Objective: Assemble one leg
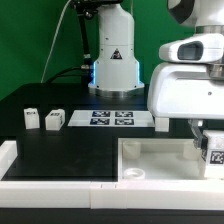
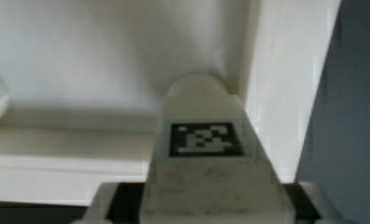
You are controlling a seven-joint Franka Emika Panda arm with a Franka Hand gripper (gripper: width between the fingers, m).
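My gripper [image 1: 211, 148] is at the exterior view's right, over the near right corner of the large white tray-like part [image 1: 150, 150]. It is shut on a leg [image 1: 215, 156], a small white block with a black-and-white tag. In the wrist view the gripper [image 2: 208, 203] holds that leg [image 2: 207, 110] between its dark fingers [image 2: 129, 202], tag facing the camera, tip close to the tray's upright inner wall [image 2: 281, 70]. Whether the tip touches the tray cannot be told. Two more legs [image 1: 32, 118] [image 1: 54, 120] stand on the black table at the exterior view's left.
The marker board [image 1: 110, 118] lies flat at mid-table before the robot base [image 1: 112, 65]. A white raised border [image 1: 45, 170] runs along the table's front at the exterior view's left. The arm's white body [image 1: 185, 95] hangs over the tray's right side.
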